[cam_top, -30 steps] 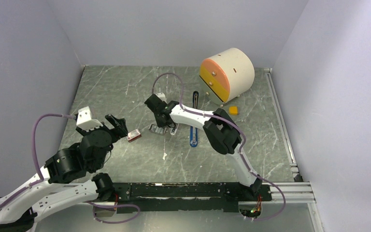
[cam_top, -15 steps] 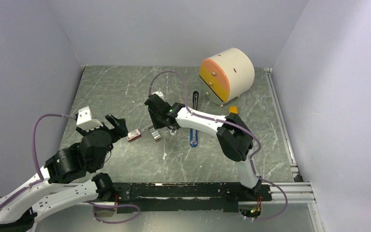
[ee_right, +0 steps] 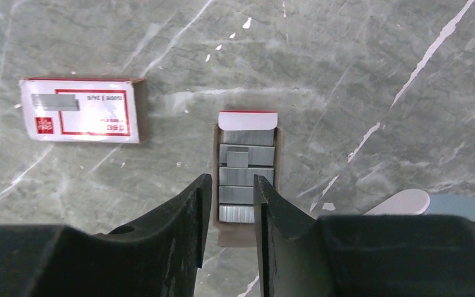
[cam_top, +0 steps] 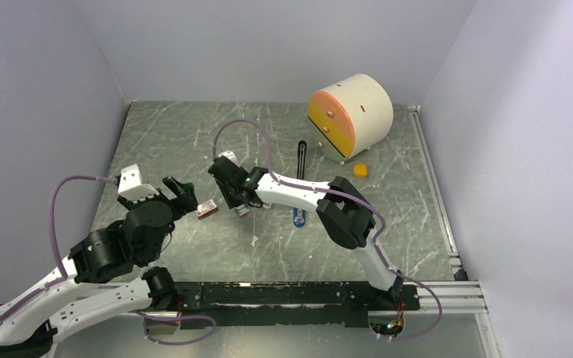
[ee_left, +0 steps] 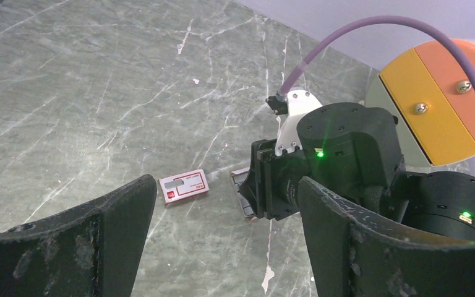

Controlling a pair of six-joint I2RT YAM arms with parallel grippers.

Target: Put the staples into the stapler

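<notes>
The staples (ee_right: 246, 176) are grey ribbed strips lying in a small open cardboard tray, also seen in the top view (cam_top: 241, 211) and the left wrist view (ee_left: 242, 190). My right gripper (ee_right: 232, 185) hovers just over the tray's near end, its jaws a narrow gap apart with nothing between them; in the top view it (cam_top: 233, 197) sits just behind the tray. The blue stapler (cam_top: 298, 217) lies right of the tray, mostly hidden under my right arm. My left gripper (cam_top: 184, 195) is wide open and empty, left of the red-and-white box.
A red-and-white cardboard box (ee_right: 79, 110) lies left of the tray, also in the top view (cam_top: 206, 209). A thin black strip (cam_top: 301, 154) lies behind the stapler. A cream cylinder with an orange-and-yellow face (cam_top: 351, 114) and a small yellow block (cam_top: 360, 170) stand at the back right.
My right gripper has swung left, and the staple tray has turned under it. The left arm has not moved.
</notes>
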